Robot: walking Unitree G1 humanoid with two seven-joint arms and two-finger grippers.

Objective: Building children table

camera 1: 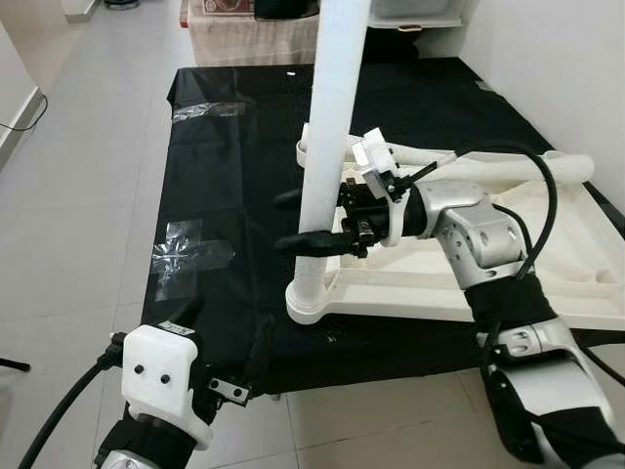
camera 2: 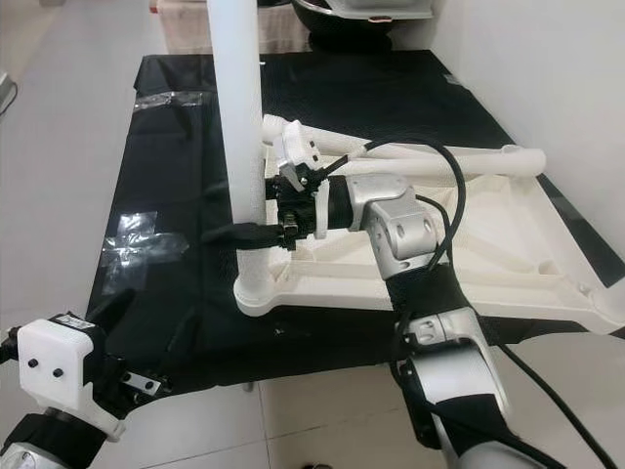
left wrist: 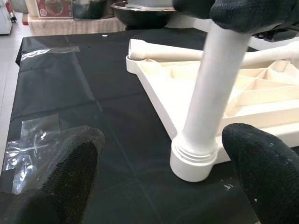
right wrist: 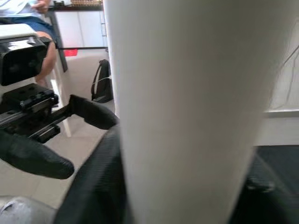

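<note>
The white children's tabletop (camera 1: 547, 283) lies upside down on a black cloth (camera 1: 225, 176). A white table leg (camera 1: 327, 147) stands upright in the socket (camera 1: 308, 303) at its near left corner. My right gripper (camera 1: 291, 220) reaches in from the right and is shut on this leg low down, one black finger on each side. A second white leg (camera 1: 488, 164) lies across the far part of the tabletop. My left gripper (left wrist: 163, 154) hangs low by the cloth's near edge, open and holding nothing, its fingers (left wrist: 70, 168) pointing toward the socket.
Patches of clear tape (camera 1: 186, 252) are stuck to the cloth. A low beige box (camera 1: 244, 34) and a dark bowl (left wrist: 140, 11) stand beyond the cloth's far edge. A white wall (camera 1: 576, 59) runs along the right. A seated person (right wrist: 28, 9) is off to my left.
</note>
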